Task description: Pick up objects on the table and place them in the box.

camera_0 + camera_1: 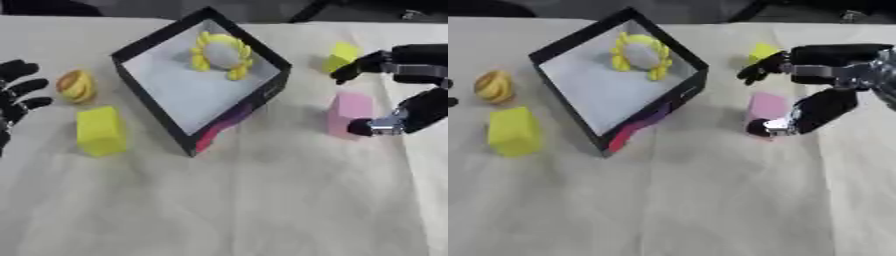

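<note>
On the table, right of the box: I have the right hand [820, 95] above the pink block [350, 112], fingers spread apart, thumb tip in the air above the block, nothing clamped yet.
Reason for posture: I judge the wide span is set so fingers and thumb can close on opposite faces of the block.
Pink block: upright on the cloth, just beside the box's right corner, so the carry should be short.
Box [144, 42]: black-walled, open-topped, turned corner-on toward me; a yellow-and-white ring-shaped toy [220, 55] already lies at its far end.
Small yellow block [342, 55]: beyond the right hand's fingers, near them; contact cannot be confirmed.
Left hand [16, 95]: idle at the left edge, fingers straight and splayed, holding nothing.
Left-side items: a striped yellow-orange rounded object [76, 86] and a large yellow block [100, 131], both outside the box, awaiting pickup.
</note>
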You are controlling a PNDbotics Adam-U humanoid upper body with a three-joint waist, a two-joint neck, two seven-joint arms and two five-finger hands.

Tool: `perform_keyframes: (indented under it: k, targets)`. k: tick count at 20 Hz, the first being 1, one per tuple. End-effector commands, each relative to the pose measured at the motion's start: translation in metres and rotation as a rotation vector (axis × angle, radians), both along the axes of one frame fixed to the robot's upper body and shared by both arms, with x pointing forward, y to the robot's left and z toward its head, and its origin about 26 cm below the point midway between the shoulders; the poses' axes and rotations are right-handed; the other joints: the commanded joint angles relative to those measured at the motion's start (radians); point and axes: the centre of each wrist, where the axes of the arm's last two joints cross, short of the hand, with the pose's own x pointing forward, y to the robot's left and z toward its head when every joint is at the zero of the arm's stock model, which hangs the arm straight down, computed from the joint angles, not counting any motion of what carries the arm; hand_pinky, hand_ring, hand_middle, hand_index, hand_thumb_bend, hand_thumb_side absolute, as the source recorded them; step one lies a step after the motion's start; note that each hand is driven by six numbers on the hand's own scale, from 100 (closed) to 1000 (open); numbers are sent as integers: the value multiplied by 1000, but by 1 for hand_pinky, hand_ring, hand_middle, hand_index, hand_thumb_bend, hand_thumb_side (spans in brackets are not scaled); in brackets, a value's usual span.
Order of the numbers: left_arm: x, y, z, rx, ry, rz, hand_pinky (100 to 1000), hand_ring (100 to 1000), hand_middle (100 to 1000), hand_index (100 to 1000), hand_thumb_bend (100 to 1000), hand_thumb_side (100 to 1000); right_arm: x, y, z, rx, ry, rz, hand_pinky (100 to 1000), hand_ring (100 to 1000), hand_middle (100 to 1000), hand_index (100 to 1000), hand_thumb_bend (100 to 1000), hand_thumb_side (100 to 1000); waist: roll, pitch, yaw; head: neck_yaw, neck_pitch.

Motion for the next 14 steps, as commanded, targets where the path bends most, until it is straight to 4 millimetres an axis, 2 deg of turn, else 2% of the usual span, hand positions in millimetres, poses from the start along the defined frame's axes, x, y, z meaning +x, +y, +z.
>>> perform_keyframes:
  k: [1,14]
  targets:
    - [-2,-1,7,20,-22,-9,819,863,841,877,100,823,-2,-9,12,-27,-55,-26,1000,916,853,976,453,739,2,-6,-2,3,-14]
    - [-2,-4,5,30,-20,-11,821,866,840,875,100,834,10,-17,1,-20,-73,-94,1000,923,863,990,454,737,10,8,-4,-1,-21]
